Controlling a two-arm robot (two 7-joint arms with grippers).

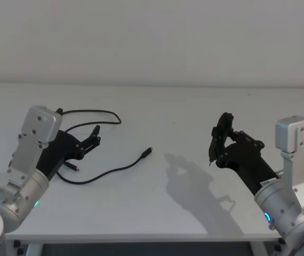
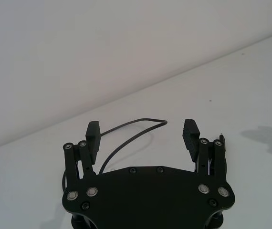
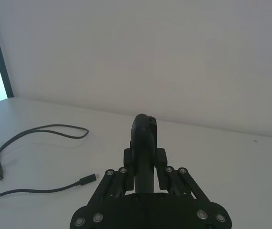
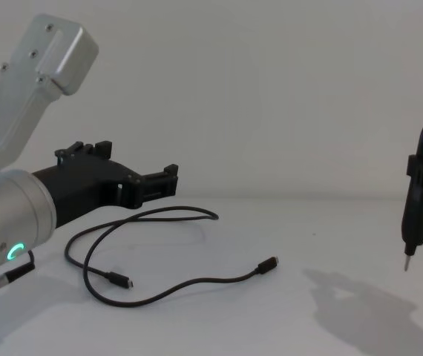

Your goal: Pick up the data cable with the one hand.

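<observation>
Chest view has the left gripper (image 4: 168, 180) hovering with jaws spread wide, gripping nothing, over the data cable (image 1: 145, 153) looped on the white table (image 1: 194, 106), seemingly not touching it. The right gripper (image 4: 409, 248) holds a black metal-tipped tool, well apart.

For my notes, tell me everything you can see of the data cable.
The data cable is a thin black cord, rubbery-looking, lying flat in loose open curves on the left part of the white table. One metal-tipped plug points toward the table's middle; the other plug lies beside the left arm. The open left gripper hangs above its loops, not touching it.
</observation>
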